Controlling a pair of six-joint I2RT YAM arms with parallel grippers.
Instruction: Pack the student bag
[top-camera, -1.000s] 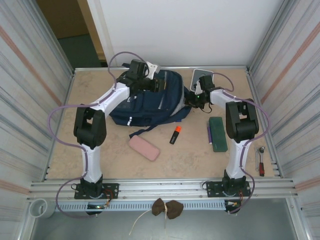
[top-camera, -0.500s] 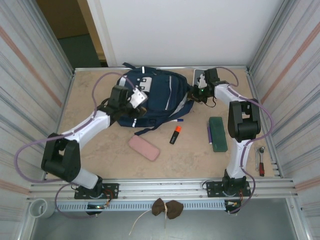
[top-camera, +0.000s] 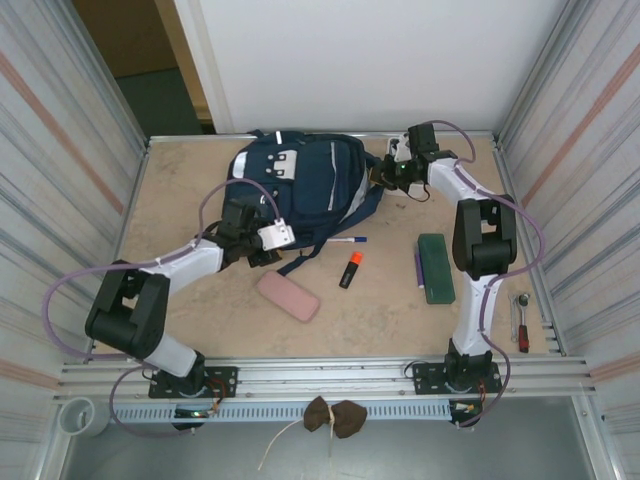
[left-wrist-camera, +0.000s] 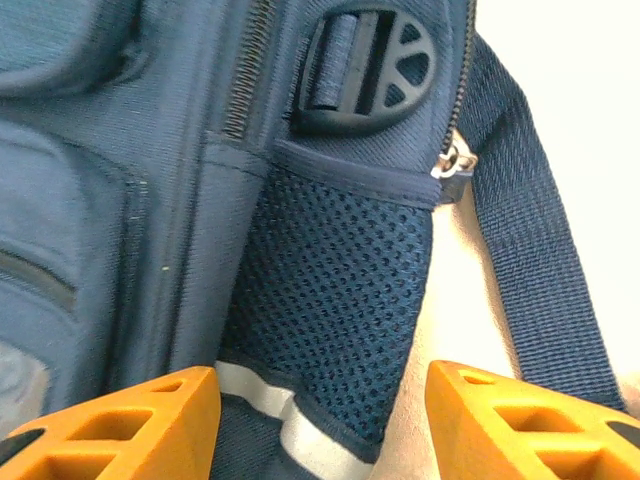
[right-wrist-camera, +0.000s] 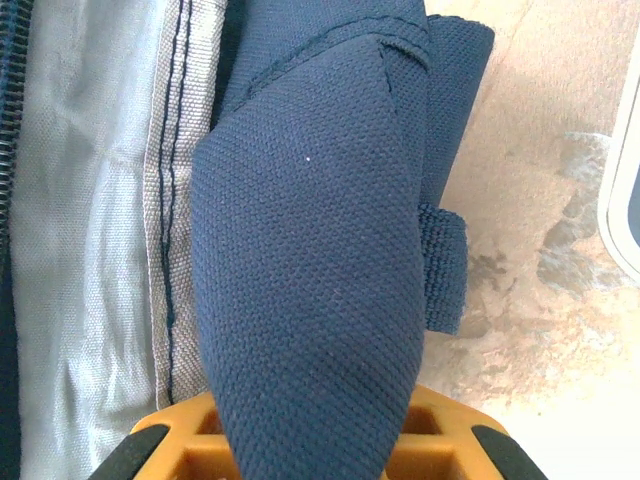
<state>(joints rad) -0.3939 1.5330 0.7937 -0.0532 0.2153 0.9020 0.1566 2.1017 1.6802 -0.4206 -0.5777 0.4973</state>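
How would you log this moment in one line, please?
left tool: open, facing student bag mesh pocket | right tool: shut on bag fabric | pink case, orange marker: on table

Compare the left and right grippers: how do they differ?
The left gripper is open, facing the mesh side pocket of the student bag; the right gripper is shut on a fold of the bag's navy fabric. The left gripper is at the bag's near-left corner, the right gripper at its right side. Both have orange fingers.
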